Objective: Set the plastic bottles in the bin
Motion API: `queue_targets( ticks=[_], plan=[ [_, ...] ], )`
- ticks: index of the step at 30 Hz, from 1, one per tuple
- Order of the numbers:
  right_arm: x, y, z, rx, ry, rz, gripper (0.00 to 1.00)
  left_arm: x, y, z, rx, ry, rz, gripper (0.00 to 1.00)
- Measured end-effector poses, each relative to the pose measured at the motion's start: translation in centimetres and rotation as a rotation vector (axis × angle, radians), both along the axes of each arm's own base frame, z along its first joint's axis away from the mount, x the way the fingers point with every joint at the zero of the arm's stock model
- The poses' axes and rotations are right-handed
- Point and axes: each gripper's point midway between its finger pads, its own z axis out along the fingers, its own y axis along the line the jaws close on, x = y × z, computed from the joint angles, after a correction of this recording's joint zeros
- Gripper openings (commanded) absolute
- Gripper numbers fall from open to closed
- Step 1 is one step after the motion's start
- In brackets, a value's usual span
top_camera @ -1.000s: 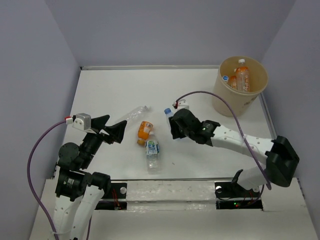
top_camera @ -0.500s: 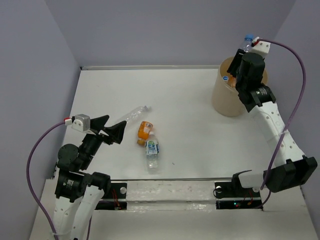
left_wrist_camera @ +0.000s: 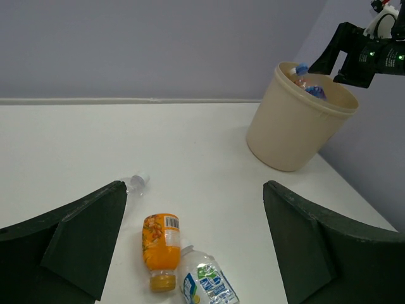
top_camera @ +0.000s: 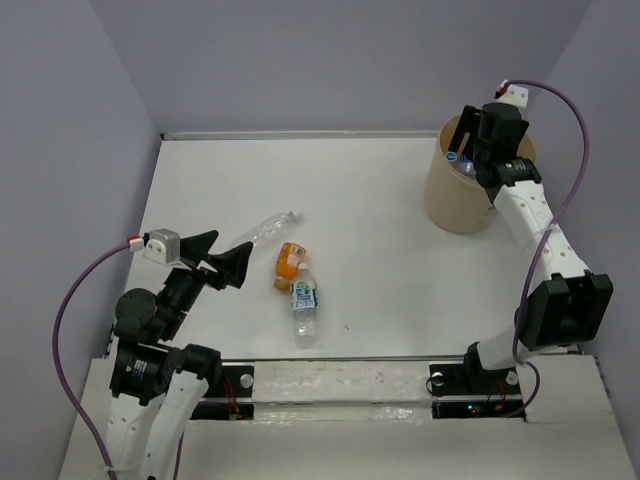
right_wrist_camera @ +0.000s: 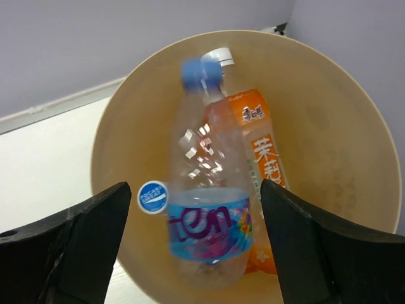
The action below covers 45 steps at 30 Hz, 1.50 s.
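Right gripper [top_camera: 470, 145] over bin [top_camera: 455, 205], jaws spread, holding nothing. Blue-capped bottle [right_wrist_camera: 205, 190] inside bin, against orange-label bottle [right_wrist_camera: 259, 158]. Left gripper [top_camera: 222, 253] spread wide, empty, far from bin. Well left of bin lie clear bottle [top_camera: 268, 227], orange bottle [top_camera: 289, 260], green-label bottle [top_camera: 305, 305]. Likely light, thin-walled, slick, prone to roll; pinch mid-body, across width.

I see a plain white worktop [top_camera: 400, 290] filling the middle of the overhead frame, with one tiny dark speck [top_camera: 347, 325] at lower centre. A pale lavender back wall [top_camera: 330, 60] spans the top of the frame and meets the worktop along a thin light strip [top_camera: 300, 133]. Matching side walls rise at the left [top_camera: 60, 150] and at the upper right [top_camera: 610, 60]. A shiny silver rail [top_camera: 340, 378] runs across the bottom, along the worktop's near edge.
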Motion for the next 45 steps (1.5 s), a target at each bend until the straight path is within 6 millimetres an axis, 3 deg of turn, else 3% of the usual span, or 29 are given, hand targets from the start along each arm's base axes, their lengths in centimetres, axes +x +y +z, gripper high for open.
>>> queue_targets(
  ticks=[4, 7, 8, 12, 15, 20, 24, 26, 29, 39, 45],
  plan=[
    [-0.4, 1.2, 1.1, 0.044, -0.033, 0.048, 0.91, 0.0, 0.0, 0.0, 0.001, 0.002, 0.000, 0.99],
    [-1.6, 3.8, 2.1, 0.055, -0.064, 0.104, 0.93, 0.2, 0.0, -0.1, 0.002, 0.006, 0.001, 0.99],
    [-2.5, 5.5, 2.5, 0.058, -0.075, 0.142, 0.93, 0.2, 0.0, -0.2, 0.002, 0.008, 0.002, 0.99],
    [-7.9, 16.2, 2.0, 0.126, -0.104, 0.422, 0.93, 0.4, -0.1, -0.4, 0.006, 0.019, 0.003, 0.99],
    [-12.2, 21.9, -1.1, 0.173, -0.054, 0.575, 0.94, 0.7, -0.1, -0.6, 0.009, 0.030, 0.003, 0.99],
    [-20.7, 31.1, -10.0, 0.173, 0.166, 0.815, 0.96, 1.0, 0.0, -0.8, 0.011, 0.040, 0.013, 0.99],
    [-25.4, 36.1, -14.5, 0.122, 0.278, 0.903, 0.98, 1.0, 0.1, -0.8, 0.012, 0.041, 0.014, 0.99],
    [-26.7, 37.6, -16.6, 0.092, 0.324, 0.919, 1.00, 1.0, 0.1, -0.9, 0.012, 0.042, 0.013, 0.99],
    [-26.4, 38.6, -18.9, 0.047, 0.354, 0.881, 1.00, 1.1, 0.1, -0.9, 0.013, 0.042, 0.015, 0.99],
    [-24.4, 41.0, -22.4, -0.007, 0.387, 0.792, 1.00, 1.0, 0.1, -0.9, 0.013, 0.042, 0.010, 0.99],
    [-24.3, 41.5, -24.2, -0.021, 0.415, 0.775, 0.82, 1.0, 0.1, -0.9, 0.013, 0.041, 0.010, 0.99]
  ],
)
